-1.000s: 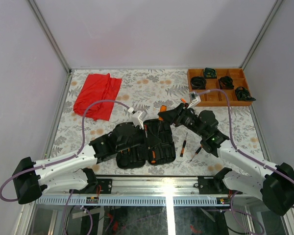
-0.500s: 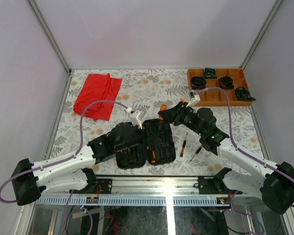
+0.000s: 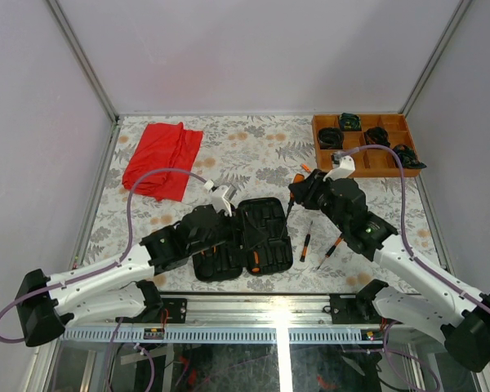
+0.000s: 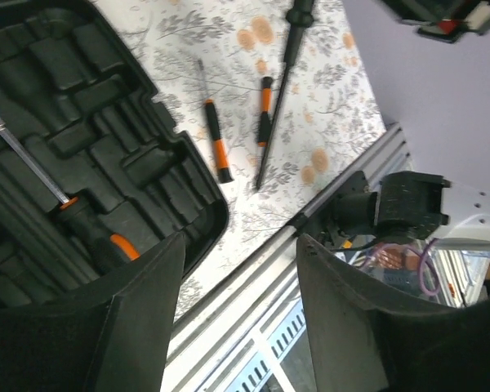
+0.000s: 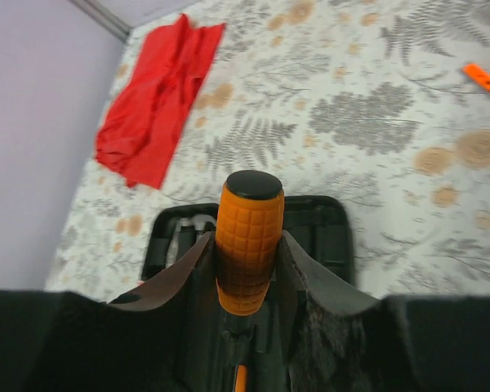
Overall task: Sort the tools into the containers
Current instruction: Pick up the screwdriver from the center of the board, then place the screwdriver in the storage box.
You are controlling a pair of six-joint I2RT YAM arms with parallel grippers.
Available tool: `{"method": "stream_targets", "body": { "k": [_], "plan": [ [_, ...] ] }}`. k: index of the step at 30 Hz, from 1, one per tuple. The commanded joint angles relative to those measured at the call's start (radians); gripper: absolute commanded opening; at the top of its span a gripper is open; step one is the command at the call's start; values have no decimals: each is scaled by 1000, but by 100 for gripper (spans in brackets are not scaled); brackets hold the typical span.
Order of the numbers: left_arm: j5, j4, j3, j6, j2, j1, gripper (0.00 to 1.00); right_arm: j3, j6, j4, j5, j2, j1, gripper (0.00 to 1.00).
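Observation:
The black tool case [image 3: 265, 229] lies open near the table's front edge. A black-and-orange screwdriver [image 4: 82, 220] rests in one of its moulded slots. My left gripper [image 4: 241, 241] hangs open over the case's right half [image 4: 106, 139], nothing between its fingers. My right gripper [image 5: 247, 241] is shut on an orange-handled tool [image 5: 249, 208] with a black end cap, held just right of the case's far edge [image 3: 298, 192]. Two small screwdrivers [image 3: 307, 242] [image 3: 331, 249] lie on the table right of the case.
An orange-brown wooden tray [image 3: 367, 167] with black coiled bundles [image 3: 330, 137] stands at the back right. A red cloth [image 3: 162, 159] lies at the back left. A small orange piece [image 5: 482, 77] sits on the floral tabletop. The metal rail [image 4: 253, 294] runs along the near edge.
My left gripper has opened and drawn back slightly to the left. The right gripper has carried the orange-handled tool rightward, from above the case to beside its far right corner.

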Motion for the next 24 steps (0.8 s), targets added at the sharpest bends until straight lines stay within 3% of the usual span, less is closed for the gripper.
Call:
{"method": "stream_targets", "body": {
  "k": [1, 7, 8, 9, 11, 16, 18, 24],
  "plan": [
    [-38, -85, 16, 11, -3, 55, 56, 66, -94, -132, 144, -34, 3, 0],
    [11, -165, 5, -12, 6, 230, 58, 47, -130, -188, 121, -52, 3, 0],
    [0, -184, 7, -14, 4, 249, 62, 44, -135, -192, 103, -51, 4, 0],
    [-15, -207, 12, -15, 4, 262, 71, 43, -142, -196, 84, -50, 4, 0],
    [-37, -267, 31, -5, 17, 277, 83, 43, -151, -206, 37, -39, 4, 0],
    [-37, -317, 42, 13, 36, 290, 86, 46, -141, -252, 16, -4, 4, 0],
    [-34, -321, 42, 14, 33, 290, 98, 38, -135, -256, 18, -2, 3, 0],
    [-100, -459, 148, -69, 138, 289, 100, 22, -94, -279, 88, -11, 3, 0]
  ]
}}
